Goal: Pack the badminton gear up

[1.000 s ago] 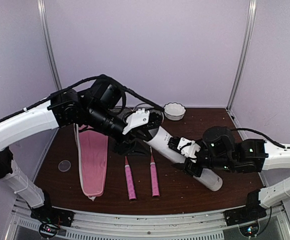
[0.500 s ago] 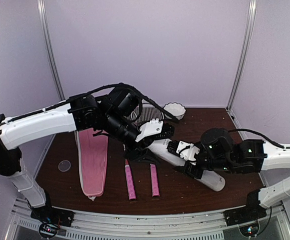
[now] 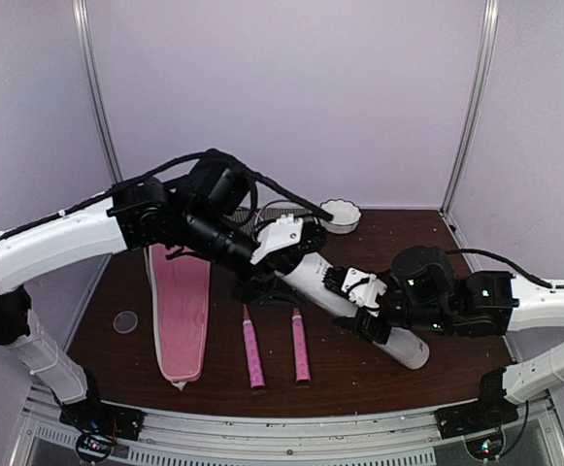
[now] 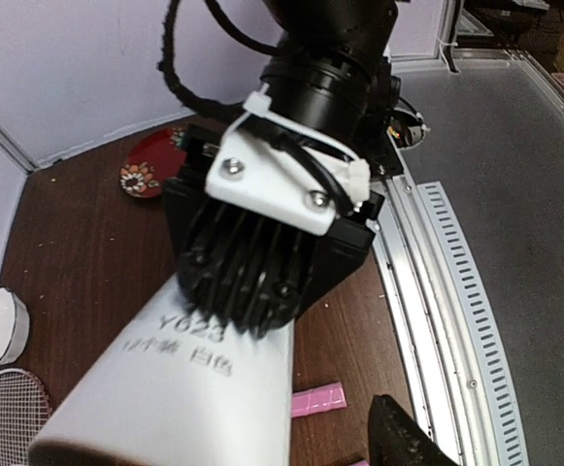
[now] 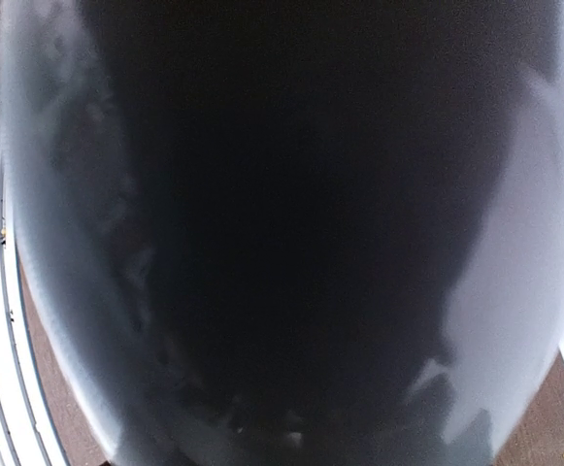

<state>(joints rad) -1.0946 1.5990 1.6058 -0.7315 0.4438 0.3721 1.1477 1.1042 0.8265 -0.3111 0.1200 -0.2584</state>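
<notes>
The long white tube is held slanted above the table, and my right gripper is shut round its middle. In the left wrist view that gripper clamps the tube. The right wrist view is dark, filled by the tube's wall. My left gripper hovers at the tube's far open end. Only one finger shows, a gap away from the tube, with nothing seen in it. Two rackets with pink handles lie in front. The pink cover lies at the left. No shuttlecock shows.
A small white scalloped bowl stands at the back, close to the left arm. A red patterned dish lies near the right wall. A small round lid rests at the left edge. A racket head's mesh lies under the tube's end.
My left gripper swung out to the right over the tube's end, then drew back up and left. The tube shifted slightly. The right gripper kept its grip.
</notes>
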